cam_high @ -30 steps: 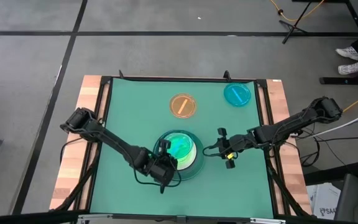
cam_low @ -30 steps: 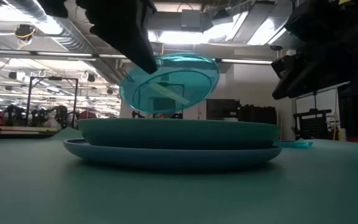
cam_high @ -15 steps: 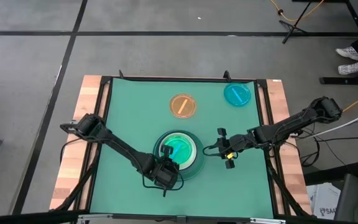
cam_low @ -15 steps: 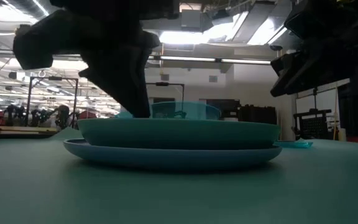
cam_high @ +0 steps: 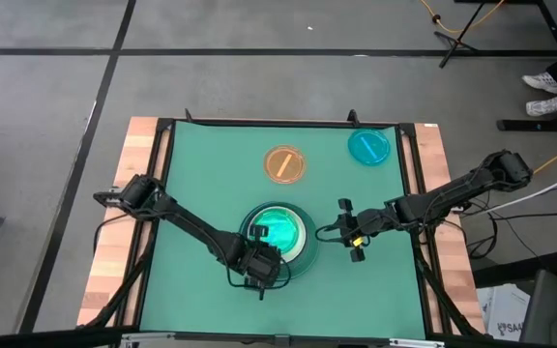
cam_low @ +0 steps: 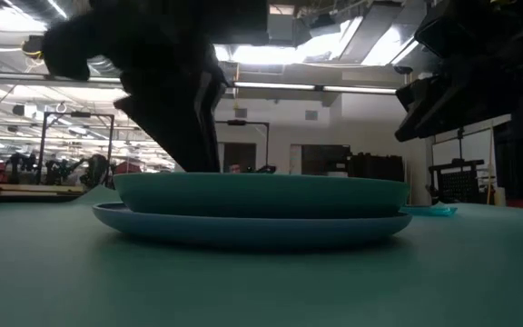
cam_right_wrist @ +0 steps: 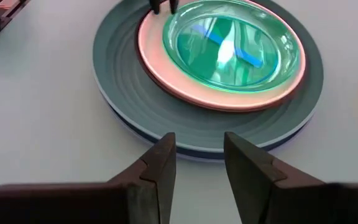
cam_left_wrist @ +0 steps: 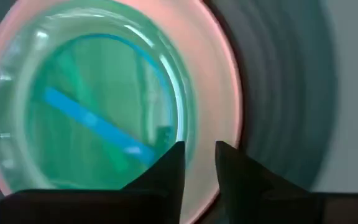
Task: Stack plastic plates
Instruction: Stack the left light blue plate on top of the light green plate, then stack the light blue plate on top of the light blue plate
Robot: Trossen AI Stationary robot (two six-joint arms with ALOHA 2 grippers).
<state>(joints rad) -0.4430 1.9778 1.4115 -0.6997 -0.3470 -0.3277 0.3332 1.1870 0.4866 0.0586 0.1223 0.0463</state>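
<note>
**Small plate lies on the stack, left claw at its rim**

Green table mat (cam_high: 201, 174) carries the stack of plastic plates (cam_high: 278, 238) near its front middle. Left gripper (cam_high: 256, 235) sits low at the stack's rim, its fingers (cam_left_wrist: 166, 171) a narrow gap apart, straddling the edge of the small cyan plate (cam_left_wrist: 86, 102); whether they pinch it I cannot tell. Right gripper (cam_high: 346, 228) hovers just beside the stack, fingers apart, holding nothing. Beyond both claws lie an orange plate (cam_high: 285, 163) and another cyan plate (cam_high: 368, 146).

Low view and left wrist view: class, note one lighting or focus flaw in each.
Low view: bright ceiling lights behind turn the left end effector into a black silhouette above the stack. Left wrist view: the cyan plate and its surroundings look smeared and soft.
</note>
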